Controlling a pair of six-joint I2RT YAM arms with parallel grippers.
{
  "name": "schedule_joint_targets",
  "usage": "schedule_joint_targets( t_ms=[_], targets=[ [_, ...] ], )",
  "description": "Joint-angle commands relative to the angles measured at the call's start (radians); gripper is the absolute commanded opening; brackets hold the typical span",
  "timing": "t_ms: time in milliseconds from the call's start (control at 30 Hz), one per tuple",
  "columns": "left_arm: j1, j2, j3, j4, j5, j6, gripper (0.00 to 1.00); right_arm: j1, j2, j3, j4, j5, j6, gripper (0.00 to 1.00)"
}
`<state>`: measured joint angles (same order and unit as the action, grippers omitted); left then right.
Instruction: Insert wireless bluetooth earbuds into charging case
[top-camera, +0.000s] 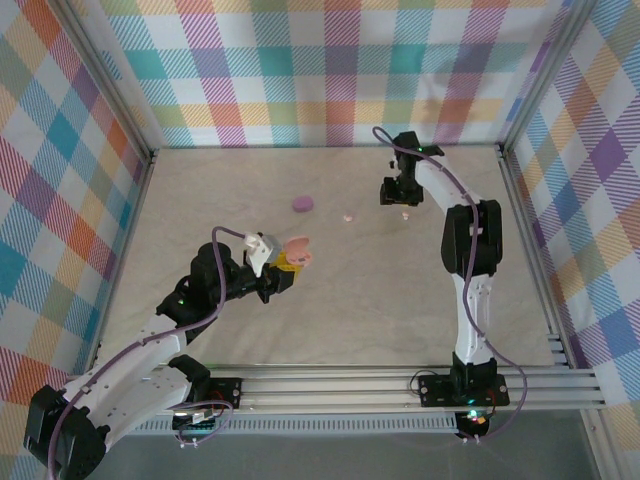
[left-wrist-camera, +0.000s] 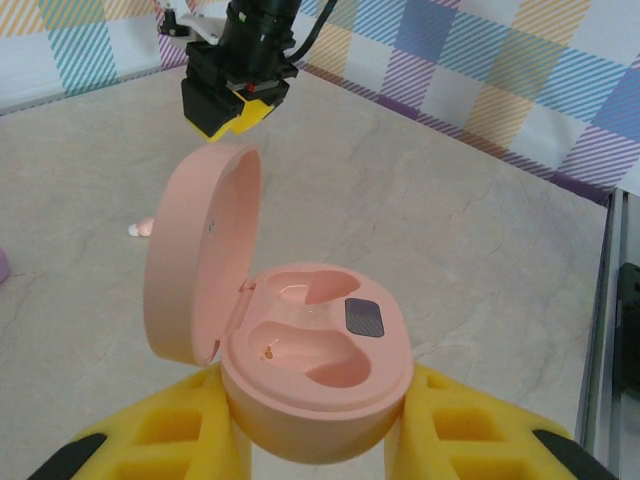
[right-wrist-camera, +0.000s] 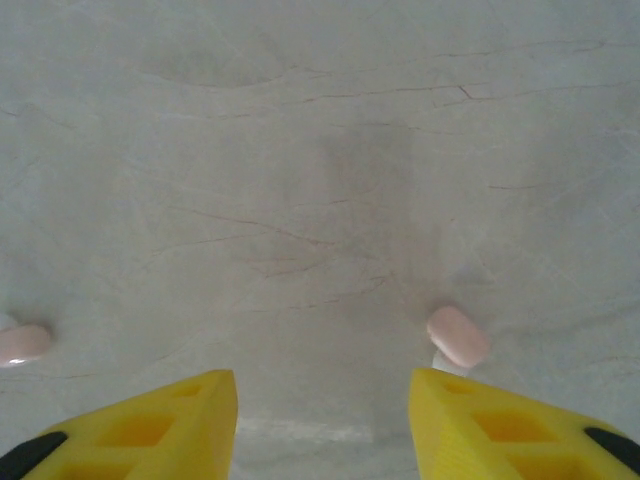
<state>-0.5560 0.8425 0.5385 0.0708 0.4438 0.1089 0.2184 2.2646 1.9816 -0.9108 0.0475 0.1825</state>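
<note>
The pink charging case (left-wrist-camera: 318, 345) is open, its lid (left-wrist-camera: 195, 255) tipped up to the left and both wells bare. My left gripper (left-wrist-camera: 315, 388) is shut on the case's base, well above the table left of centre (top-camera: 285, 262). One pale pink earbud (right-wrist-camera: 458, 335) lies on the table just ahead of the right fingertip of my right gripper (right-wrist-camera: 323, 385). That gripper is open with nothing between its fingers, hovering at the back right (top-camera: 400, 197). A second earbud (right-wrist-camera: 22, 343) lies off to its left, and shows from above (top-camera: 346, 216) between the two arms.
A purple round puck (top-camera: 302, 204) lies on the table behind the case. Metal frame rails run along the near edge (top-camera: 400, 385) and right side (top-camera: 525, 240). Checked cloth walls (top-camera: 330, 70) close in the back and sides.
</note>
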Motion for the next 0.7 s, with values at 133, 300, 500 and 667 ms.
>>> schedule_joint_targets(
  t_ms=[133, 300, 500, 667],
  targets=[
    [0.002, 0.016, 0.003, 0.014, 0.019, 0.02, 0.16, -0.051, 0.091, 0.091, -0.073, -0.022, -0.032, 0.51],
    [0.002, 0.03, 0.006, 0.024, 0.024, 0.02, 0.16, -0.058, 0.122, 0.091, -0.069, -0.009, -0.042, 0.51],
    [0.002, 0.029, 0.009, 0.014, 0.026, 0.021, 0.16, -0.059, 0.154, 0.109, -0.086, -0.04, -0.056, 0.46],
    [0.002, 0.012, 0.007, 0.0, 0.014, 0.021, 0.16, -0.057, 0.101, 0.01, -0.055, -0.079, -0.04, 0.4]
  ],
)
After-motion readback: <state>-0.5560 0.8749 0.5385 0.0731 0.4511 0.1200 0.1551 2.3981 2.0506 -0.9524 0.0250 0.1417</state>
